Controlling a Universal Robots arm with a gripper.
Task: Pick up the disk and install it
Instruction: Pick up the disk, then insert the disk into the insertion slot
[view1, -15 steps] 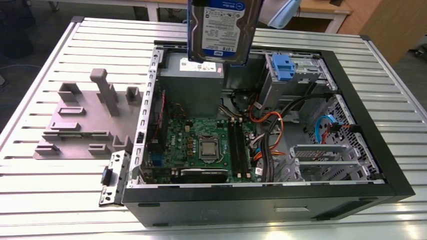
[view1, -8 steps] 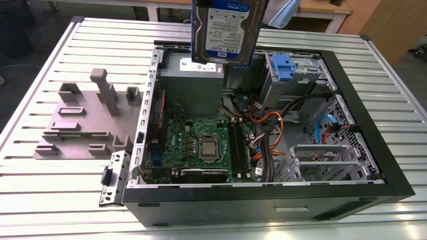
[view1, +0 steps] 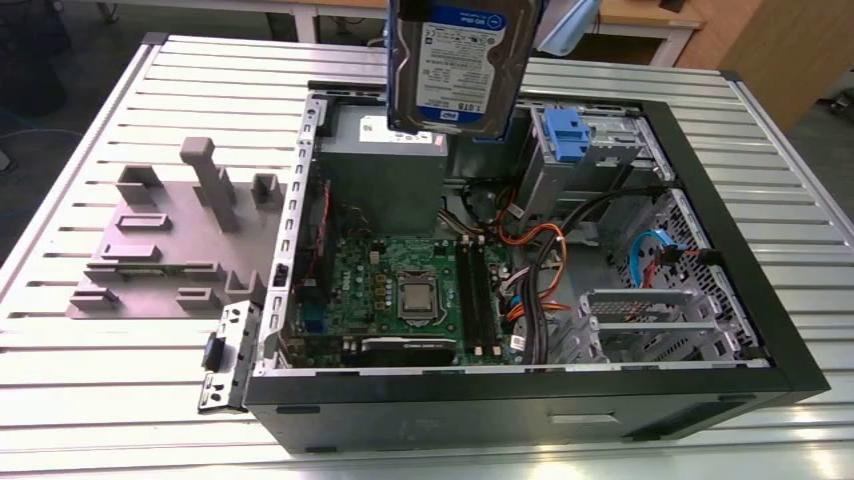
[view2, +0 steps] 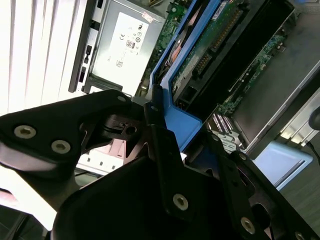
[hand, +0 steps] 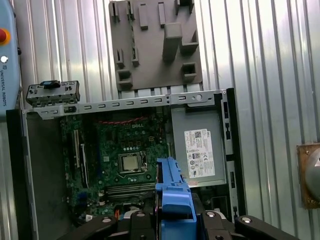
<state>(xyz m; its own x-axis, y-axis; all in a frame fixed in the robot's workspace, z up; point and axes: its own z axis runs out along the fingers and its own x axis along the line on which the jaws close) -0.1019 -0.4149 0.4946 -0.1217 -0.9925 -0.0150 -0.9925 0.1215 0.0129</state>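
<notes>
We judge the first half of the work done. The disk (view1: 461, 65) is off its resting place and hangs upright in the air, label facing the exterior camera, above the open computer case (view1: 747, 340) and over the grey power supply (view1: 387, 150). In both wrist views the gripper (hand: 175, 222) has its black fingers (view2: 160, 145) closed narrow on the disk's blue rail (view2: 175, 115), so we read the grasp as firm.

The installing is left to do. The disk touches nothing in the case, and the metal drive cage (view1: 607, 150) with the blue latch piece (view1: 567, 135), in the case's corner toward the exterior view's right, holds no drive that we can see.

The case lies on its side on the slatted table (view1: 107, 400), filling the middle and reaching toward the table's edge on the exterior view's right. A grey fixture plate (view1: 147, 260) lies just beside it, near the table's edge on the exterior view's left.

By our count there are:
- one disk
- one case
- one power supply
- one motherboard (view1: 400, 290), with one processor socket (view1: 416, 295)
- one blue latch piece
- one fixture plate
</notes>
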